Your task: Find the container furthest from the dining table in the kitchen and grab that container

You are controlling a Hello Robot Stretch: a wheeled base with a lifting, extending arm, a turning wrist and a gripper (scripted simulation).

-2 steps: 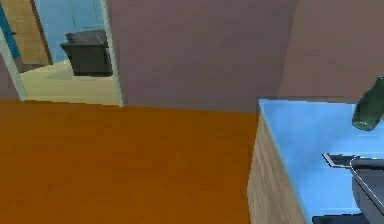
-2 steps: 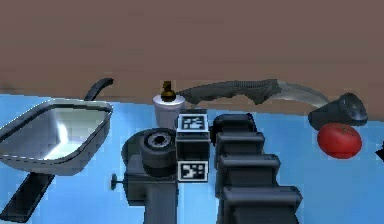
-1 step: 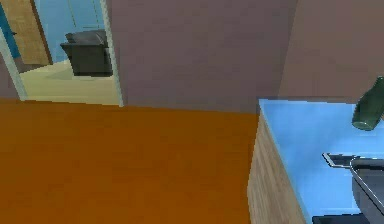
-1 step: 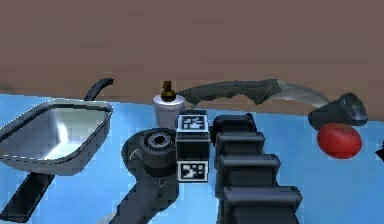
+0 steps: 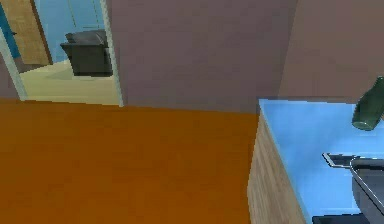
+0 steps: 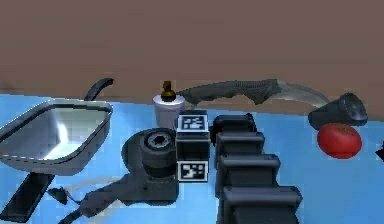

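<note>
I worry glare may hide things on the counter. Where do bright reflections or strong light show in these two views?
Arm side view: the metal pan carries pale sheen on its inner walls, the curved blade a light streak, yet the blue counter is evenly lit. Forward view: the room past the doorway looks brighter than the orange floor.

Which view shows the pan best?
Arm side view: the pan sits on the counter with basin and rim plain. The forward view has a silver rim at its right edge, probably that pan.
</note>
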